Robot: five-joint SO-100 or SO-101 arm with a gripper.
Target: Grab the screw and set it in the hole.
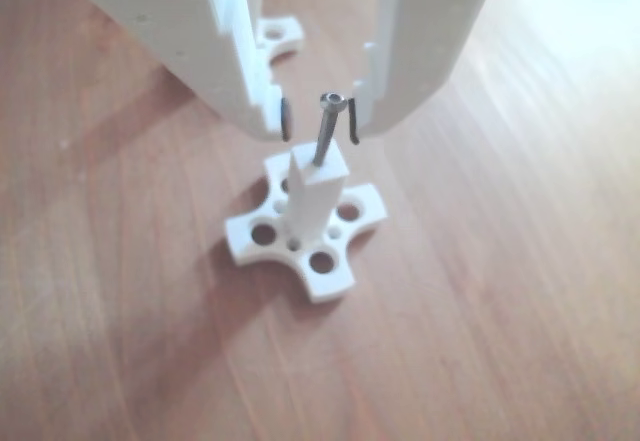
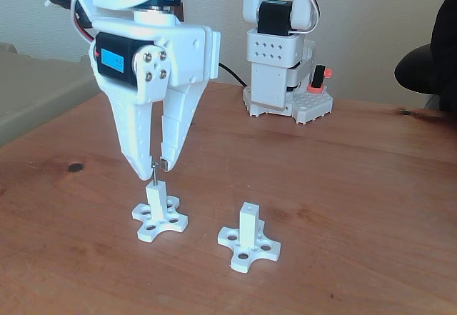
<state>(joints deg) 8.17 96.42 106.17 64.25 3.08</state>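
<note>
Between parted, empty fingers [image 1: 318, 121], the screw [image 1: 326, 129] upright in the hole [image 1: 318, 166]; second post [image 2: 248, 238] fixed-view right.

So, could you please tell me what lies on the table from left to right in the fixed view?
Dark spot → post with the screw in its hole, gripper above → second post → arm base.

Between and just below the fingers [image 2: 136, 154], the screw [image 1: 328, 129] stands in the hole [image 1: 318, 168] atop a post [image 2: 156, 198] on the worktop [image 2: 357, 186], with a second post [image 2: 248, 223] to their right in the fixed view.
</note>
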